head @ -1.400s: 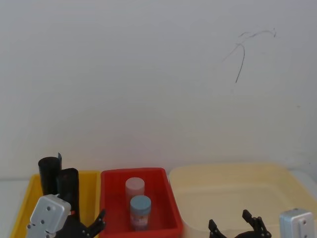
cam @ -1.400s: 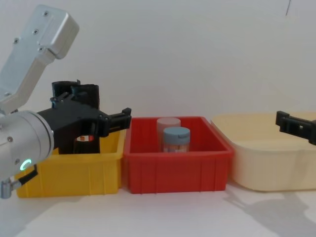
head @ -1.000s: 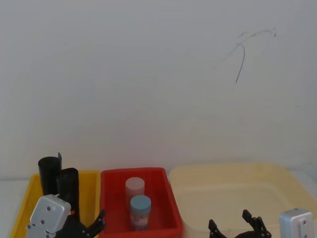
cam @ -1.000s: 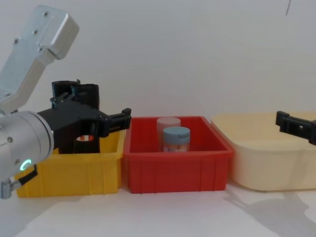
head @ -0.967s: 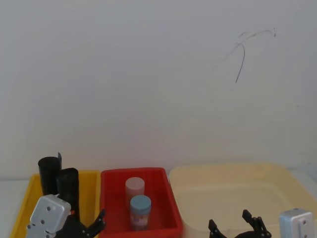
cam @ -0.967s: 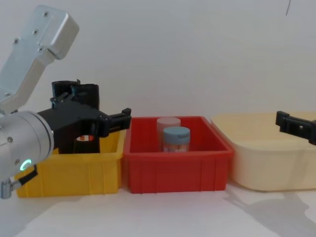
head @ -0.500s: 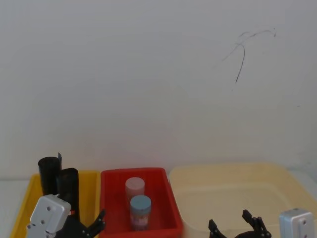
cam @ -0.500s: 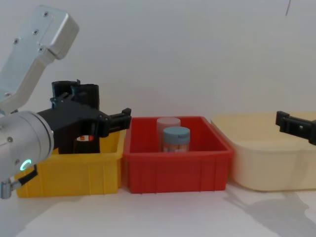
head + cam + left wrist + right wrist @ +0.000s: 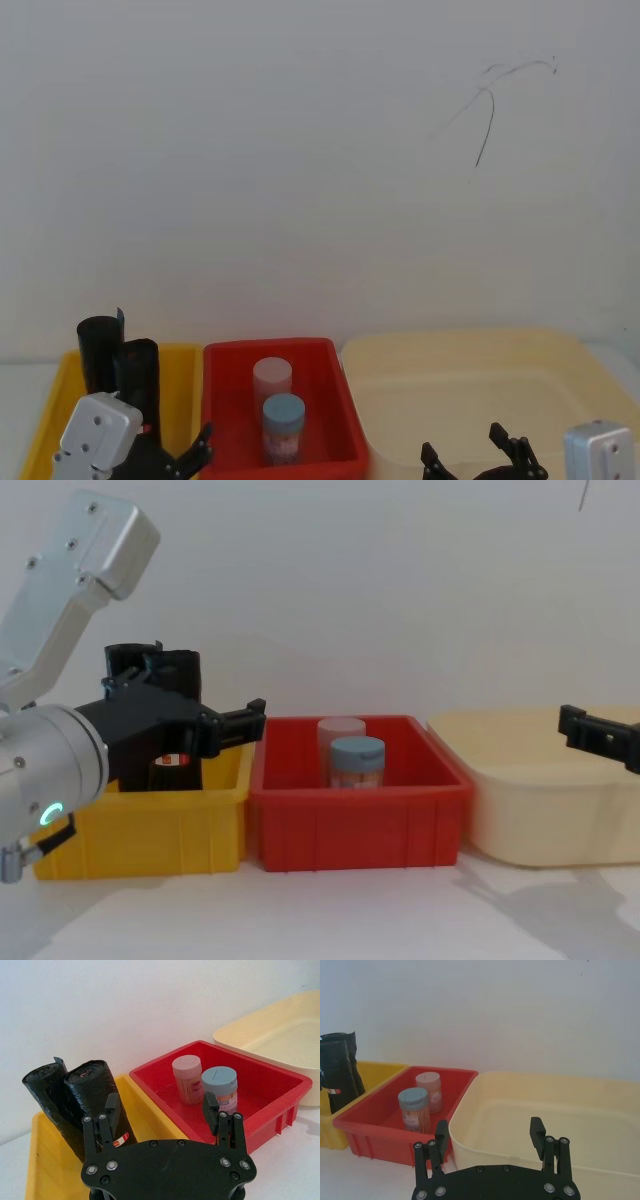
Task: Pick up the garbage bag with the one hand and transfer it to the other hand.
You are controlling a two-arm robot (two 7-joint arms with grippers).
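- Left gripper is spread wide and grips nothing.
- Garbage bag leans in the yellow bin just beyond one of its fingers, beside a plain black roll.
- Right gripper is also spread, with the cream tub ahead.

Left gripper, fingers apart, just before the garbage bag in the yellow bin; red bin alongside

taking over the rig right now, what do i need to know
Left gripper: open, at the yellow bin, close to the garbage bag, gripping nothing.
Right gripper: open, by the cream tub.
Bag: leaning upright in the yellow bin beside a plain black roll.
Done: nothing lifted.
Left: grasp the bag, lift it, pass it to the right gripper.
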